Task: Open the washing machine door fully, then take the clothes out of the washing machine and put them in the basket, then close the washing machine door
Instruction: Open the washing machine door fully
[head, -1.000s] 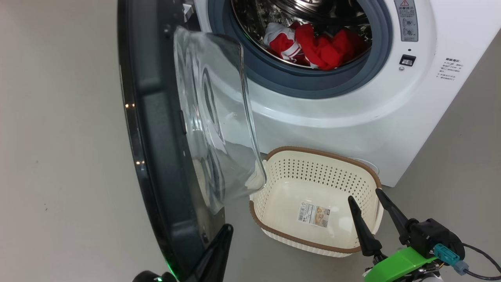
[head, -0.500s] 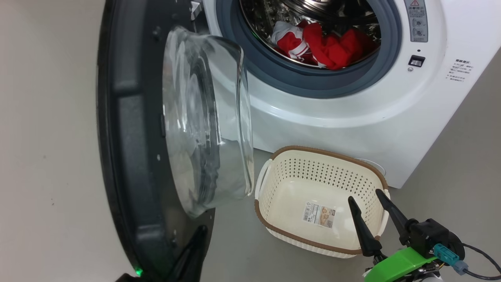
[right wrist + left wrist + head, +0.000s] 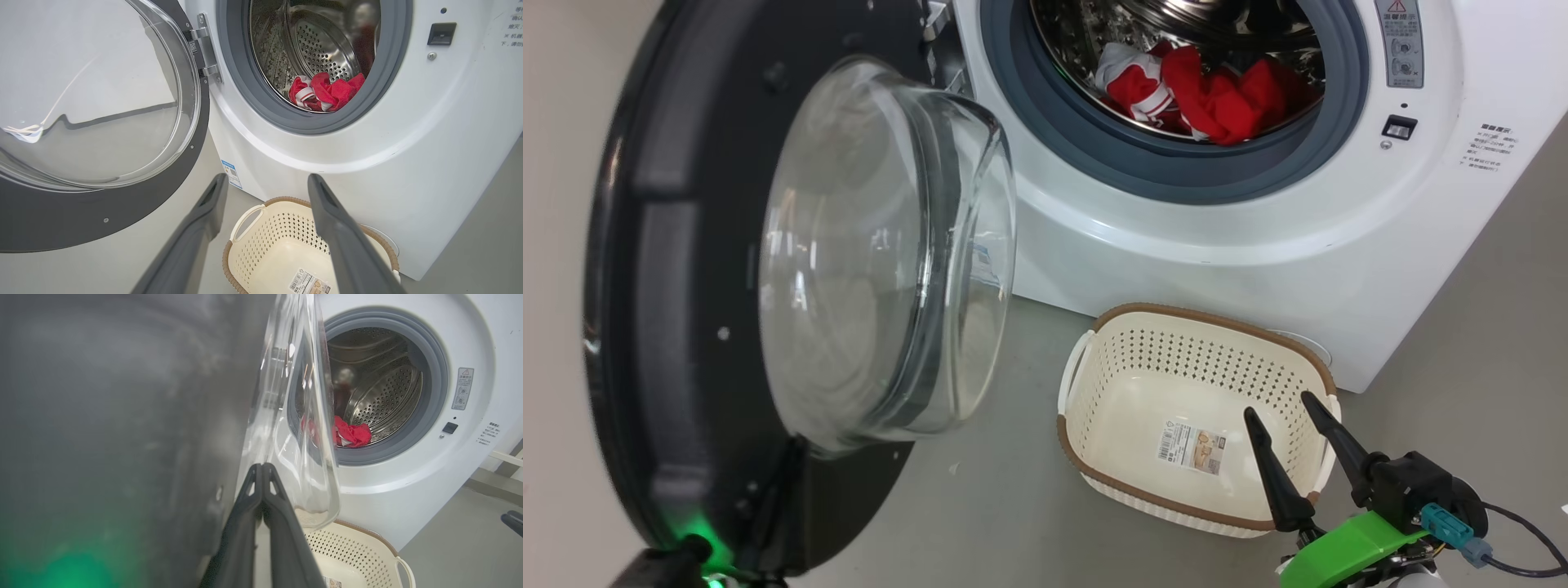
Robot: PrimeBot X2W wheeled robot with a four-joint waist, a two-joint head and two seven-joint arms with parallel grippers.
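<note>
Grey floor [image 3: 1013, 506] runs under the white washer [image 3: 1176, 245]. The basket [image 3: 1201, 314] sits on it just in front of the washer, with no clothes in it.

You are on the first step, I think: opening the door [image 3: 670, 286]. It stands swung out wide to the left. Your left jaws are pressed together and hold nothing. They look to rest low on the inner side of the door, beside the glass [image 3: 874, 245]. Your right jaws are wide apart and empty, above the near right corner of the basket.

The clothes [image 3: 1217, 98] lie at the front of the drum [image 3: 327, 49].

Next, the door may need one more small push to go as far as it can. Then draw the left jaws away and send the open right jaws up into the drum for the clothes.
</note>
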